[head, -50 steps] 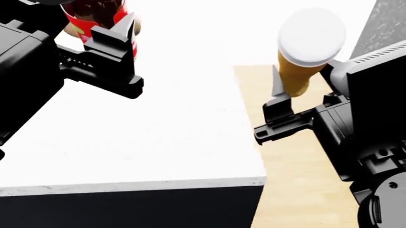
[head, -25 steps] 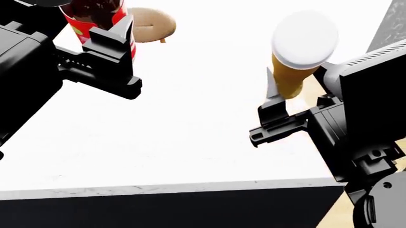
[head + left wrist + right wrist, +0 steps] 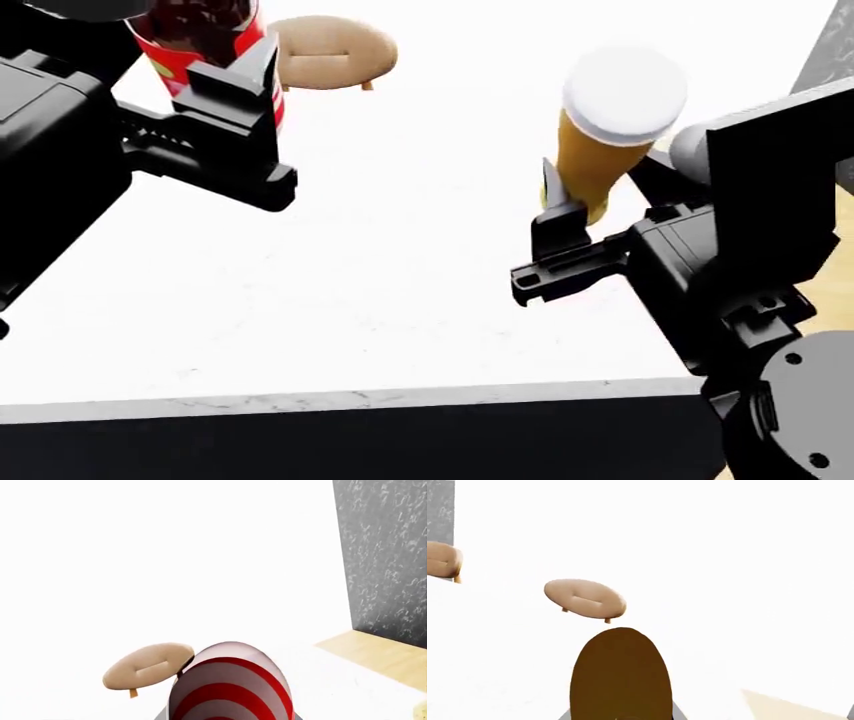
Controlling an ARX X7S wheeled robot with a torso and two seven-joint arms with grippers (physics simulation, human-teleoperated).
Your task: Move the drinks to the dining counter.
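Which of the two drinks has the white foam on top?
The glass of beer in the right gripper; the cola bottle in the left gripper is dark with a red label.

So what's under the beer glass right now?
The white dining counter lies below the beer glass, which the right gripper holds. The fingers cover its base, so any contact with the top is hidden.

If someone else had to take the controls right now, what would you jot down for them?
Left gripper: shut on the dark cola bottle with the red label, held above the white marble-look counter.
Right gripper: shut on the tall glass of amber beer with white foam, also over the counter.
Done: both drinks carried to the counter.
Left: set both down and release. No third drink is in view.
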